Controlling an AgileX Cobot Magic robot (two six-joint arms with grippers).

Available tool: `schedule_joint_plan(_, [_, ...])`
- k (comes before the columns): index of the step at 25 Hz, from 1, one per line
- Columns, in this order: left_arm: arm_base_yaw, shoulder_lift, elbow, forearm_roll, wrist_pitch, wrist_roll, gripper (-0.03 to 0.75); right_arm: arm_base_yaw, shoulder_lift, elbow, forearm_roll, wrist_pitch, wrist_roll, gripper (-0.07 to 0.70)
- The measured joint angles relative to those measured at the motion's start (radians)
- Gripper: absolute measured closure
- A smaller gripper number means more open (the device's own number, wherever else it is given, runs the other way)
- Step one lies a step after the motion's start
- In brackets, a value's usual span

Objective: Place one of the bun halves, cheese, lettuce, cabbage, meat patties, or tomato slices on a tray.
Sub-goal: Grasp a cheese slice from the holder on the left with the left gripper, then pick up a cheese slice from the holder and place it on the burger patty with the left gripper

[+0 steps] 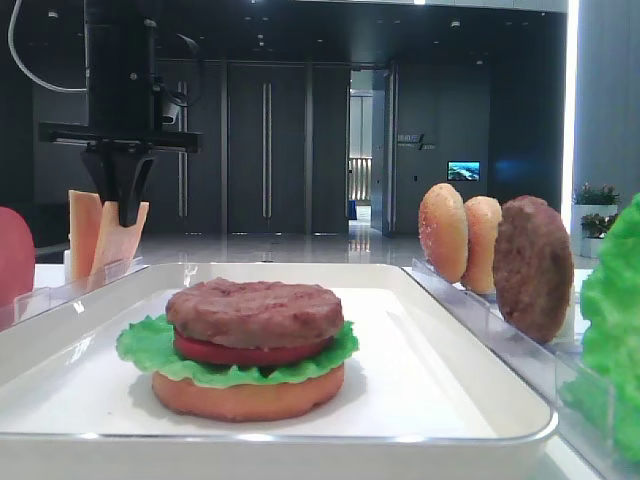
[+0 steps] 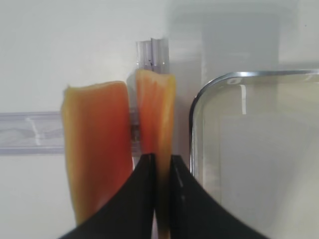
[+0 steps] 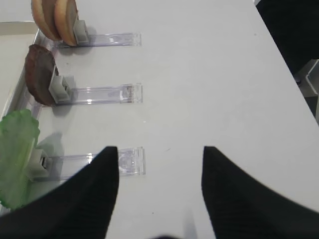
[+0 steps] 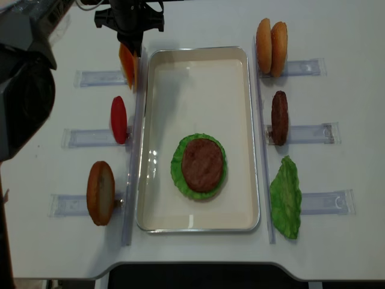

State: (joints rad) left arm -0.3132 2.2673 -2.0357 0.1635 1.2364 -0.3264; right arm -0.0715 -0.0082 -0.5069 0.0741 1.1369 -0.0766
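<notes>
Nearest view: my left gripper [image 2: 160, 172] fills the bottom of the left wrist view, its jaws pinched narrow on the top edge of one cheese slice [image 2: 156, 112].
Cheese position: I see two slices standing on edge in a clear rack [image 2: 152, 52] just beside the tray [image 2: 199, 104]; the held slice is the one nearer the tray, the spare slice [image 2: 94, 144] stands just to its left.
Why upright: I judge the racks keep each ingredient on edge so a top-down pinch can take one thin slice without scraping the table.
Step in hand: grip made, slice not yet lifted clear of the rack, as far as I can tell.
Tray contents: one stack near the front half, bottom bun [image 1: 248, 392], lettuce [image 1: 150, 345], tomato slice [image 1: 245, 352], meat patty [image 1: 255, 310] on top; the far half is bare.
Right-side racks: two bun halves [image 4: 271, 39], a spare patty [image 4: 280, 117], a lettuce leaf [image 4: 285, 197].
Left-side racks: a tomato slice [image 4: 118, 119] and a bun half [image 4: 100, 192].
Right gripper [image 3: 160, 164]: parked over bare table, jaws half open, holding nothing.
Next call: I'd lift straight up before swinging over the rim, so the neighbouring slice stays put.
</notes>
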Motion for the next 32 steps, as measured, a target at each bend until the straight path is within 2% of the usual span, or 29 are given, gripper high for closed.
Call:
schedule_joint_plan(9, [0.000, -0.036, 0.000, -0.039, 0.000, 0.011, 0.679, 0.000, 0.000, 0.000, 0.000, 0.000, 0.000, 0.269])
schedule_joint_plan(22, [-0.003, -0.186, 0.006, -0.259, 0.002, 0.081, 0.679, 0.000, 0.000, 0.000, 0.000, 0.000, 0.000, 0.269])
schedule_joint_plan(24, [-0.010, -0.223, 0.035, -0.275, 0.002, 0.093, 0.679, 0.000, 0.000, 0.000, 0.000, 0.000, 0.000, 0.269])
schedule_joint_plan(32, [-0.042, -0.421, 0.284, -0.304, 0.004, 0.157, 0.679, 0.000, 0.000, 0.000, 0.000, 0.000, 0.000, 0.269])
